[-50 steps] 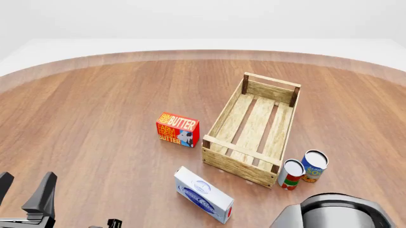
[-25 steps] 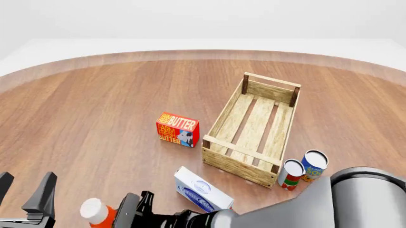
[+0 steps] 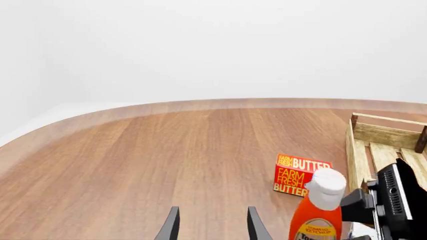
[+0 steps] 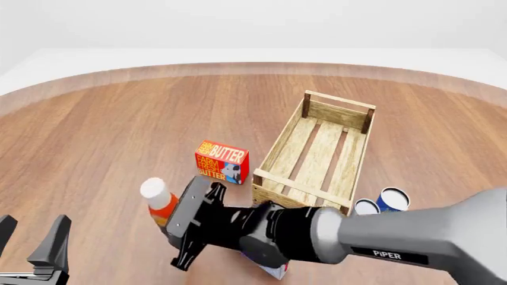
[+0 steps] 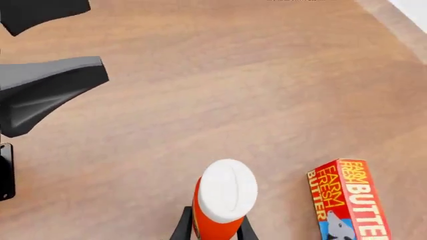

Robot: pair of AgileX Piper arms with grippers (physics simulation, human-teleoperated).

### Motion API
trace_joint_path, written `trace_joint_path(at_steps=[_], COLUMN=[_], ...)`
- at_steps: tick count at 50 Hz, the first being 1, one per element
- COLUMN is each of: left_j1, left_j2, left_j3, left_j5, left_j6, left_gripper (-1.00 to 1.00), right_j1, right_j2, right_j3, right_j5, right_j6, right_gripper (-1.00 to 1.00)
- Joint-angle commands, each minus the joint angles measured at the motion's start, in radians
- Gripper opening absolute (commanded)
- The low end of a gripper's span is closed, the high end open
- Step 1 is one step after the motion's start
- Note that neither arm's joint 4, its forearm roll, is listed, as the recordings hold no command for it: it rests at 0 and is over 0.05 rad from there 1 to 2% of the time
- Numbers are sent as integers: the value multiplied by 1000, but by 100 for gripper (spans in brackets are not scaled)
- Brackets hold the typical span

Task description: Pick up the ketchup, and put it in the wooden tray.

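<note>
Left wrist view: left gripper (image 3: 210, 225) low centre, dark fingers parted, grasping nothing. Red ketchup bottle with white cap (image 3: 319, 210) lower right, upright, just before the red butter box (image 3: 299, 175); light-wood slatted tray (image 3: 383, 150) at right edge.

Front view: right arm stretched from lower right across to lower centre, right gripper (image 4: 170, 222) clamped on the ketchup bottle (image 4: 159, 199), left of the wooden tray (image 4: 317, 160). Left gripper (image 4: 32, 246) in the bottom-left corner.

Right wrist view: fingers (image 5: 181, 226) pressed against the bottle (image 5: 223, 200), bottom centre.

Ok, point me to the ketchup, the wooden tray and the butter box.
ketchup (image 4: 154, 189), front view, white cap.
wooden tray (image 4: 300, 185), front view, near end wall's top slat.
butter box (image 4: 221, 161), front view, printed front face.
</note>
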Motion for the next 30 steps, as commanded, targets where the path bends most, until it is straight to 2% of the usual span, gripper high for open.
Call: trace_joint_path(at_steps=[1, 9, 18, 23, 30], left_j1=[0, 0, 0, 0, 0], left_j2=[0, 0, 0, 0, 0], left_j3=[0, 0, 0, 0, 0], left_j5=[0, 0, 0, 0, 0], left_j6=[0, 0, 0, 0, 0], left_gripper=[100, 100, 100, 100, 100], right_j1=[-76, -133, -243, -287, -365], right_j2=[-84, -123, -163, -162, -190], right_j3=[-42, -58, -74, -101, -123], right_j5=[101, 143, 179, 209, 243], right_j6=[4, -17, -46, -32, -47], right_gripper=[-100, -100, -100, -100, -100])
